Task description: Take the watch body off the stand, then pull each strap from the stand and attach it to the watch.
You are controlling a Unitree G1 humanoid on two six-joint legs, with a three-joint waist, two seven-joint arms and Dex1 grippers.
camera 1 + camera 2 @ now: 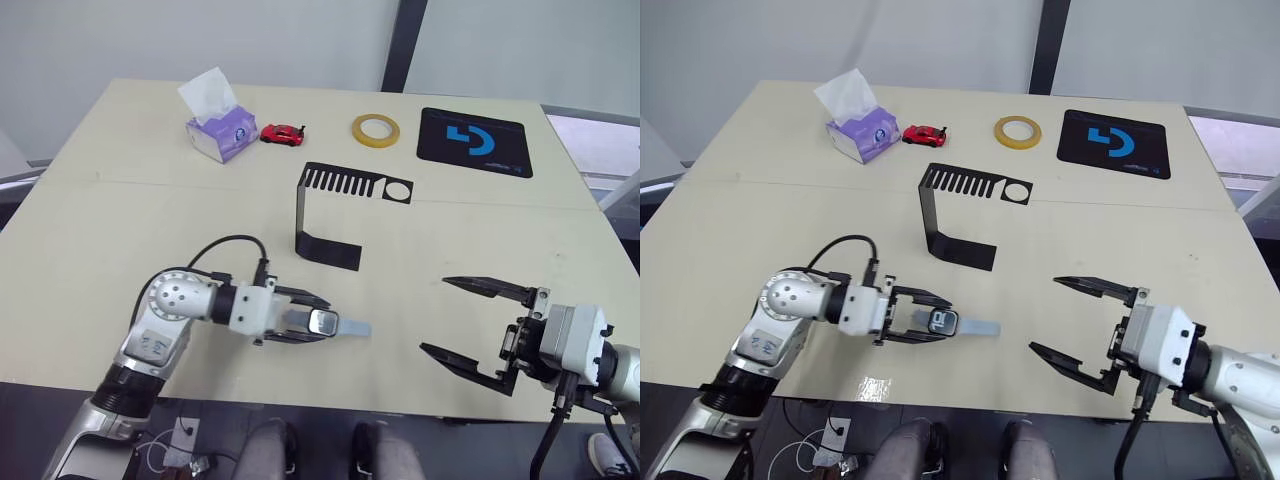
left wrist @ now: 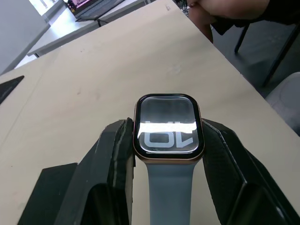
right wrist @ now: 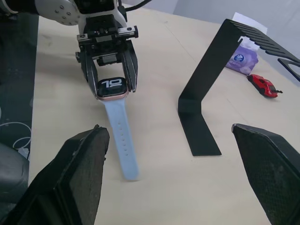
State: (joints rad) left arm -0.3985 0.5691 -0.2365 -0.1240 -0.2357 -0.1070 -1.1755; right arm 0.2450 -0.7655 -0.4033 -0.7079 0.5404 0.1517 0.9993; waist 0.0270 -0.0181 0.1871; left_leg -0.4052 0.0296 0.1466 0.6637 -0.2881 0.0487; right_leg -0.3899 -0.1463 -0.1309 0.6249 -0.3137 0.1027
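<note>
Two black fingers of the left gripper (image 1: 312, 322) are pinching the watch body (image 1: 325, 322) by its sides, holding it low over the near part of the table (image 1: 90, 250), at about seven o'clock from the stand (image 1: 330, 210). Light digits are glowing on the dark screen, and one pale blue-grey strap (image 1: 355, 327) is trailing from the case toward three o'clock, its free end lying on the tabletop; in the left wrist view a second length of strap (image 2: 169, 197) is running from the opposite edge of the case back between the fingers (image 2: 115, 154). Over at the table's near right, at roughly four o'clock from the stand, the right gripper (image 1: 478, 330) is hanging with its fingers spread wide apart and holding nothing, well apart from the watch. Toward twelve o'clock, the stand is sitting upright at mid-table, its slotted top plate bare. Beyond it, along the far edge, a tissue box (image 1: 220, 130), a red toy car (image 1: 282, 133), a roll of yellow tape (image 1: 375, 129) and a black mouse pad (image 1: 473, 142) with a blue logo are lining up from ten o'clock round to two o'clock.
</note>
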